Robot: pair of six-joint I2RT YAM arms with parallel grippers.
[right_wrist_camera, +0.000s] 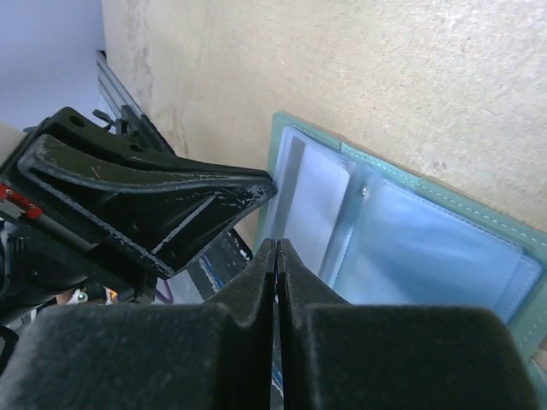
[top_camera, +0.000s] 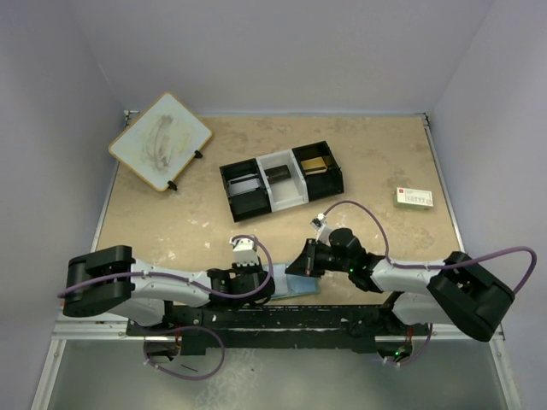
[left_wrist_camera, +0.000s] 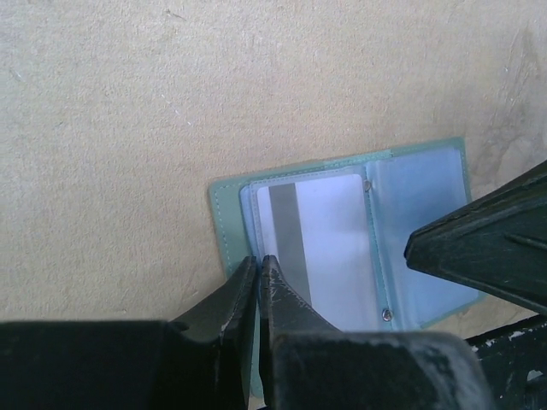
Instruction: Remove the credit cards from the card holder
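Observation:
The grey-green card holder [top_camera: 295, 286] lies open near the table's front edge, showing pale-blue pockets [left_wrist_camera: 419, 188] [right_wrist_camera: 427, 256]. A pale bluish-grey card [left_wrist_camera: 329, 248] with a grey stripe sits in its left pocket and also shows in the right wrist view [right_wrist_camera: 320, 201]. My left gripper [top_camera: 259, 278] [left_wrist_camera: 259, 260] is shut at the holder's left near edge and seems to pinch it. My right gripper [top_camera: 301, 263] [right_wrist_camera: 276, 245] is shut just above the holder's far half; one of its fingers [left_wrist_camera: 479, 248] hangs over the right panel. An orange-gold card [top_camera: 314, 162] lies in the tray.
A black-and-white three-compartment tray [top_camera: 295, 195] stands mid-table. A white box with red and green print [top_camera: 414, 198] lies at the right. A tilted pale board [top_camera: 161, 141] stands at the back left. The metal rail [top_camera: 282, 329] runs just in front of the holder.

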